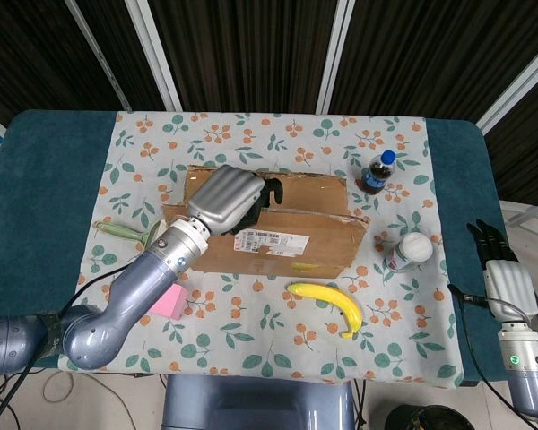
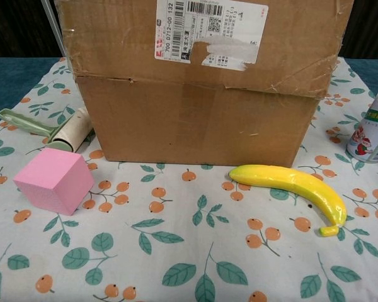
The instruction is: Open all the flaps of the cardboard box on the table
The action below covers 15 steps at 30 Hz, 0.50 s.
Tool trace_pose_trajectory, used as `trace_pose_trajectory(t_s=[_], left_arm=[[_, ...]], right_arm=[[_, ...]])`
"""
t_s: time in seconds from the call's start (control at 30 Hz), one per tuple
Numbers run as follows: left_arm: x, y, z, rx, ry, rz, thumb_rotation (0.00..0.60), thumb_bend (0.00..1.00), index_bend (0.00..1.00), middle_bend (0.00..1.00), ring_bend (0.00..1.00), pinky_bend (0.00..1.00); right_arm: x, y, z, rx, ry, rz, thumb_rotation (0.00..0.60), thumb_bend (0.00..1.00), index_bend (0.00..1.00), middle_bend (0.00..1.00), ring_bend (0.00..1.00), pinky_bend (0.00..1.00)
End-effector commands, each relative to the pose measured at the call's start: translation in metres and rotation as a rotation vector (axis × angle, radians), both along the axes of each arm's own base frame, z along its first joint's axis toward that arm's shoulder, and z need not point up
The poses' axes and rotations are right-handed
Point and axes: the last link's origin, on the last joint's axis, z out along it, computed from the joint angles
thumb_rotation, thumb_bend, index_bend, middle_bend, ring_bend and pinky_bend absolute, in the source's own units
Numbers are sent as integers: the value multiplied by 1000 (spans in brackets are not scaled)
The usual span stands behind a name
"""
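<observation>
The brown cardboard box [image 1: 291, 244] stands mid-table on the patterned cloth. Its long front flap [image 1: 278, 235], with a white shipping label, is raised. In the chest view this flap [image 2: 201, 44] stands almost upright above the box front [image 2: 195, 123]. My left hand [image 1: 226, 199] lies over the box top, its dark fingers [image 1: 271, 190] hooked over the flap's free edge. The back flap [image 1: 309, 186] lies flat. My right hand [image 1: 507, 279] hangs beyond the table's right edge, fingers straight and apart, holding nothing. Neither hand shows in the chest view.
A banana [image 1: 327, 305] lies just in front of the box. A pink cube [image 1: 166, 300] and a lint roller [image 1: 125, 233] sit to its left. A cola bottle [image 1: 377, 172] and a white bottle [image 1: 409, 253] stand to its right.
</observation>
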Motion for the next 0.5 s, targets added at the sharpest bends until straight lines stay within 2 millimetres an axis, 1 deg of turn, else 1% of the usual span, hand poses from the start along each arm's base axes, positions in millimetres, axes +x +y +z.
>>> trace_pose_trajectory(t_s=[0.03,0.37,0.5], left_arm=[[5,-11,4,-30,-35,-5,600,1000,411,608,456,501],[0,-49,-3,-178,-17,-10,600,1000,410,607,456,501],[-3,-60,-5,-215,-6,-16,600,1000,407,604,455,501]], right_arm=[[0,0,0,0,-1,0,600,214,0,0,0,234],[0,-1,0,4,-7,-4,600,214,0,0,0,233],[0,0,0,5,-7,-6,600,214,0,0,0,233]])
